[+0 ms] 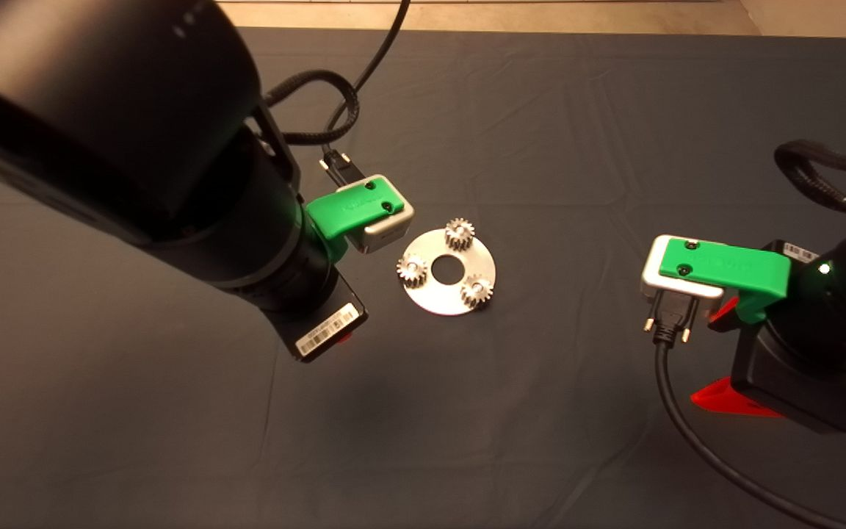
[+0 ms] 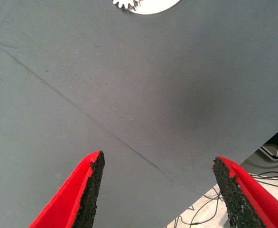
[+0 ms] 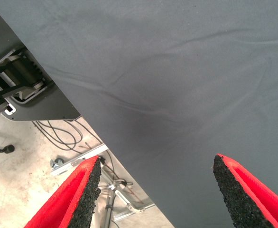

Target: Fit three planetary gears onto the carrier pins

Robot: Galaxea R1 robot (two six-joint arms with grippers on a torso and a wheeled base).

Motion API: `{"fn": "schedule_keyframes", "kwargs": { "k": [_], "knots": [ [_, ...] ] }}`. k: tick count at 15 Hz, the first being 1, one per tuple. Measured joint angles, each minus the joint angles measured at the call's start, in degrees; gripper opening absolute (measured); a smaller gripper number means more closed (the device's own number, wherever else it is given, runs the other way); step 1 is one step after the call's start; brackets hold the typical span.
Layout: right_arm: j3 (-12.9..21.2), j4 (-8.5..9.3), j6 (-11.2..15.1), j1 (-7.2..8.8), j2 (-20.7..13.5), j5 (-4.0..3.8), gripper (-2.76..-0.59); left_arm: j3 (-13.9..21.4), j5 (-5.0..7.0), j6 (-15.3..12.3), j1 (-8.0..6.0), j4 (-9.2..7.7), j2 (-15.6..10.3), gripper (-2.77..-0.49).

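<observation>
A shiny round metal disc (image 1: 449, 297) with a central hole lies mid-mat. Three small silvery planetary gears sit on it, evenly spaced: one at the far side (image 1: 459, 233), one at the left (image 1: 412, 270), one at the near right (image 1: 476, 291). The carrier pins are hidden inside the gears. My left gripper (image 2: 160, 199) is open and empty above bare mat, just left of the disc; the disc's edge (image 2: 153, 6) and one gear (image 2: 127, 4) show in the left wrist view. My right gripper (image 1: 702, 361) is open and empty, well right of the disc; the right wrist view (image 3: 155, 194) shows it above the mat's edge.
The dark mat (image 1: 540, 147) covers the table. The left arm (image 1: 136, 125) bulks over the mat's left part. Black cables (image 1: 687, 433) trail from the right wrist. Past the mat's edge lie floor cables (image 3: 63, 135) and a metal frame.
</observation>
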Motion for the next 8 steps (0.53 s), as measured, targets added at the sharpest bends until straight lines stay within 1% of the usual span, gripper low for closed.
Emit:
{"fn": "schedule_keyframes", "kwargs": {
  "k": [3,8],
  "knots": [
    [0.10,0.02,0.20,0.00,-0.72,-0.01,-1.60,0.12,0.00,-0.17,0.00,-0.09,0.33,-1.64],
    [0.33,0.10,0.26,0.00,-0.78,-0.01,-1.60,0.26,0.00,-0.52,0.00,-0.11,1.27,-1.64]
  ]
}}
